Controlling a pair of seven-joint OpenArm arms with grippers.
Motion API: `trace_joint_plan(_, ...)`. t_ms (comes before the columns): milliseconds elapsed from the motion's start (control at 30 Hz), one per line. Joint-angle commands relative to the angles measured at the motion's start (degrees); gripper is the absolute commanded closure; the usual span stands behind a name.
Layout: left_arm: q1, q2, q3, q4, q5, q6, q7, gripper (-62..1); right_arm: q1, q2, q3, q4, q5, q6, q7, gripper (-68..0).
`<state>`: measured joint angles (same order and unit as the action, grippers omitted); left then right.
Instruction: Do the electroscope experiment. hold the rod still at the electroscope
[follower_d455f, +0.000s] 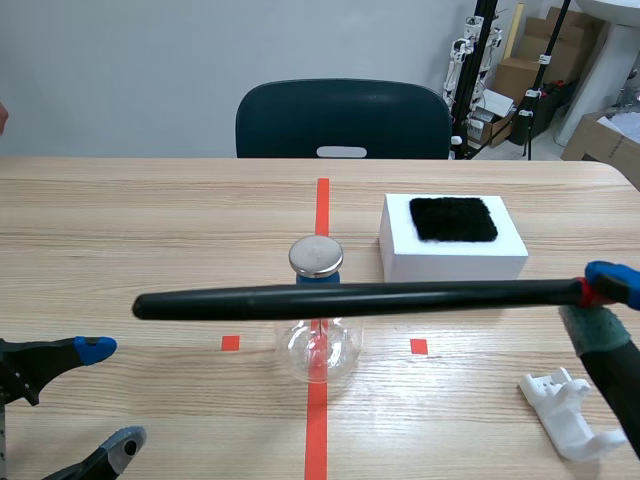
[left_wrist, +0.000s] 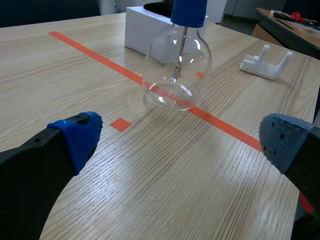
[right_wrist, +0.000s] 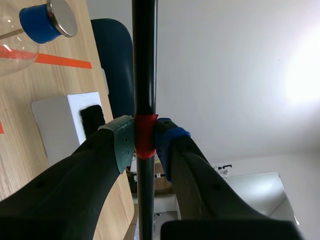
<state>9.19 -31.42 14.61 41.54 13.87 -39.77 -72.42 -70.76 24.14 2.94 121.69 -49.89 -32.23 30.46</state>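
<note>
Right jaws: closed on the red-taped band (right_wrist: 145, 135) near one end of the black rod (follower_d455f: 350, 298), one dotted pad (right_wrist: 122, 142) on each side. The rod lies level above the electroscope (follower_d455f: 318, 345), clear of it. The glass flask stands on the red centre line of the wooden surface (follower_d455f: 150, 230).

Left jaws: spread wide and holding nothing, low over the surface, with the electroscope ahead of them.

Beyond the electroscope: a white block (follower_d455f: 450, 258) carrying a black cloth (follower_d455f: 452, 219). Beside the right arm: a white plastic holder (follower_d455f: 565, 405).
</note>
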Motion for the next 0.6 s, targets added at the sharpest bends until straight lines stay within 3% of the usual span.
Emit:
trace_joint_plan(0,-0.3,0.1,-0.4,0.3,-0.6,-0.1,-0.7,-62.3,1.4,0.2,1.2,1.3,1.5,-1.3,0.0,0.0)
trace_joint_plan(167,-0.3,0.1,-0.4,0.3,-0.6,-0.1,-0.6,-62.3,4.3,2.7,3.8,1.4,3.4,-1.5,-5.9,0.0)
trace_joint_plan(367,-0.3,0.1,-0.4,0.3,-0.6,-0.1,-0.6,-62.3,7.1,8.2,8.2,1.2,10.0,-1.4,-15.4,0.0)
trace_joint_plan(567,-0.3,0.1,-0.4,0.3,-0.6,-0.1,-0.6,-62.3,11.7,10.7,12.9,-2.2,14.3,-1.4,-17.4,0.0)
